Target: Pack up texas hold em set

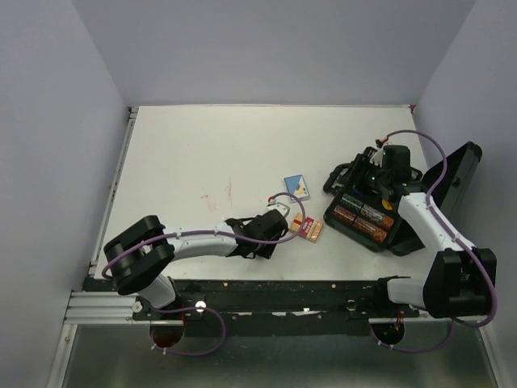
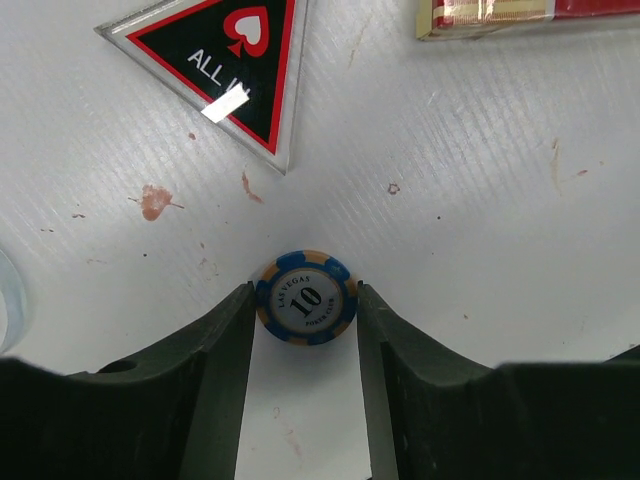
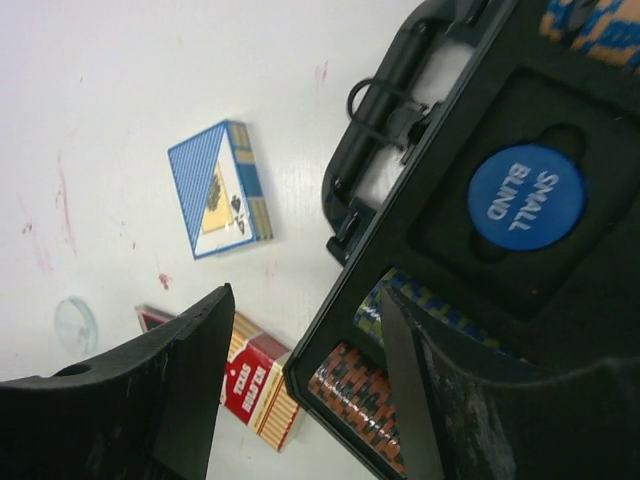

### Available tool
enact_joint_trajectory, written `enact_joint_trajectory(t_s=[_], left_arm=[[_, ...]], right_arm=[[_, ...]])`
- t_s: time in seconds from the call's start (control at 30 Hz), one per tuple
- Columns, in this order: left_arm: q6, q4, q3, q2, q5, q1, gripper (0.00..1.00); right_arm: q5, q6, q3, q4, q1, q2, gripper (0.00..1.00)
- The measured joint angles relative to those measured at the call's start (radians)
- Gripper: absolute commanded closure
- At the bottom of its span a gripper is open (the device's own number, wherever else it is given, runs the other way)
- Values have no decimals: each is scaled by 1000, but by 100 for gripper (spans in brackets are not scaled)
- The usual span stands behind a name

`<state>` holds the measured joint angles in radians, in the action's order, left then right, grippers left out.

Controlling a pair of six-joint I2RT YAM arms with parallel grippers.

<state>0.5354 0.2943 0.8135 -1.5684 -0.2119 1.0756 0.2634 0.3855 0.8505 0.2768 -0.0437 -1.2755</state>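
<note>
A blue "10" poker chip (image 2: 306, 298) lies flat on the white table, and my left gripper (image 2: 305, 292) is shut on it with a finger touching each side. The red-black triangular "ALL IN" marker (image 2: 235, 60) lies just beyond it. The red card box (image 1: 311, 229) is right of my left gripper (image 1: 279, 218), and the blue card box (image 1: 296, 187) lies farther back. The black case (image 1: 367, 217) stands open at the right with chip rows (image 3: 365, 395) and a blue "SMALL BLIND" marker (image 3: 527, 197) inside. My right gripper (image 3: 305, 292) hovers open over the case's handle side, holding nothing.
The case's lid (image 1: 456, 174) stands up at the far right, close to the right wall. A clear round marker (image 3: 76, 325) lies on the table well left of the red card box (image 3: 260, 390). Pink stains (image 1: 218, 196) mark the table's middle.
</note>
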Motion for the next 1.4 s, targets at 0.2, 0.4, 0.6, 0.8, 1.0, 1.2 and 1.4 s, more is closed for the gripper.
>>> enact_joint_trajectory(t_s=[0.2,0.4,0.6,0.8,1.0,1.2,1.4], left_arm=[[11,-88,-68,44,7,-3,52],[24,-177,-129,81,39,-23,53],[35,-248,-171,104,72,-42,54],[40,-300,-196,111,90,-48,55],[46,-323,-208,112,103,-54,55],[47,-328,-212,114,105,-55,54],[48,-355,-233,130,114,-55,43]], right_arm=[[81,45,-82,-8,-110,15,37],[146,153,-179,-68,-306,21,41],[185,278,-274,-166,-406,-10,43],[218,377,-287,-287,-484,-112,46],[221,451,-298,-394,-540,-189,48],[214,492,-314,-451,-585,-265,49],[71,434,-282,-305,-593,-146,38]])
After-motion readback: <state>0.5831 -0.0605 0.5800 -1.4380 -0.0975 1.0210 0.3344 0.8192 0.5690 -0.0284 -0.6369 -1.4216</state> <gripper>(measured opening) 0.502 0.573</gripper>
